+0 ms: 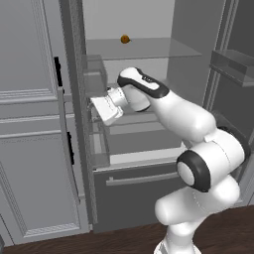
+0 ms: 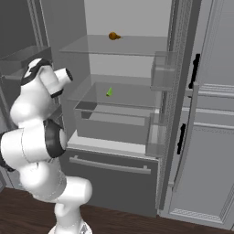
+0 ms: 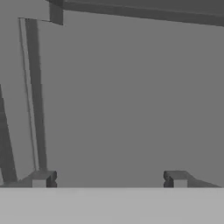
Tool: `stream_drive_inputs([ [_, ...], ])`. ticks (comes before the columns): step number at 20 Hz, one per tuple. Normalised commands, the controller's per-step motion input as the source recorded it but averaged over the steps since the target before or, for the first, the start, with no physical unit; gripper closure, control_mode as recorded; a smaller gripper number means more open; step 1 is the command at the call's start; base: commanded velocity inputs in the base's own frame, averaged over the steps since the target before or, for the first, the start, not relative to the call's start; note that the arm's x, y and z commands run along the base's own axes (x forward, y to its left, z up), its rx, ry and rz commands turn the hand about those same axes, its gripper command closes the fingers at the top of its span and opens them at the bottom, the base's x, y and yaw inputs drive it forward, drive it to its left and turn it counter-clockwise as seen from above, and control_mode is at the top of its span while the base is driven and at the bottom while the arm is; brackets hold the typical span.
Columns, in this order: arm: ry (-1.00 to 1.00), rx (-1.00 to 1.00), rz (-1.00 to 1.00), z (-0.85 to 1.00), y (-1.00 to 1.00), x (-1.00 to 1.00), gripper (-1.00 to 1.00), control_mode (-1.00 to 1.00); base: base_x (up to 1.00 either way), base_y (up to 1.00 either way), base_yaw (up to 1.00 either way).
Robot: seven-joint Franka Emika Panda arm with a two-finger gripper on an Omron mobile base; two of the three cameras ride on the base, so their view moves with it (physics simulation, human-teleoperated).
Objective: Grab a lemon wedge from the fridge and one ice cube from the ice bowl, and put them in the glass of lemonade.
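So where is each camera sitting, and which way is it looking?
Left base view: sits behind the arm on its left, looking forward and down into the open fridge; the white arm rises from the lower right, hand reaching toward the left door's bins.
Right base view: sits behind on the right, facing the same fridge; the arm rises from the lower left.
Hand view: rides on the hand, looking along the gripper at a plain grey surface; its two dark fingertips stand wide apart.
Both base views share the small orange ball on the top shelf.

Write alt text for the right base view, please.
An open fridge with pale inside: a tiny yellow-green lemon wedge lies on the middle glass shelf and a small orange ball on the shelf above. The white arm stands at left.
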Motion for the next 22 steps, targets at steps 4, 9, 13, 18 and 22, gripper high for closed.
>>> stream_drive_inputs([
  [4, -0.03, 0.09, -0.12, 0.33, -0.69, -0.56, -1.0, -1.0, 0.0, 0.0, 0.0],
  [9, 0.04, 0.08, -0.21, 0.65, -0.78, -0.47, -1.0, -1.0, 0.0, 0.0, 0.0],
  [13, 0.21, 0.03, -0.31, 0.8, -0.82, -0.32, -1.0, -1.0, 0.0, 0.0, 0.0],
  [18, 0.3, -0.06, -0.37, 0.63, -0.65, -0.17, -1.0, -1.0, 0.0, 0.0, 0.0],
  [22, 0.36, -0.17, -0.48, 0.18, -0.37, -0.19, -1.0, -1.0, 0.0, 0.0, 0.0],
])
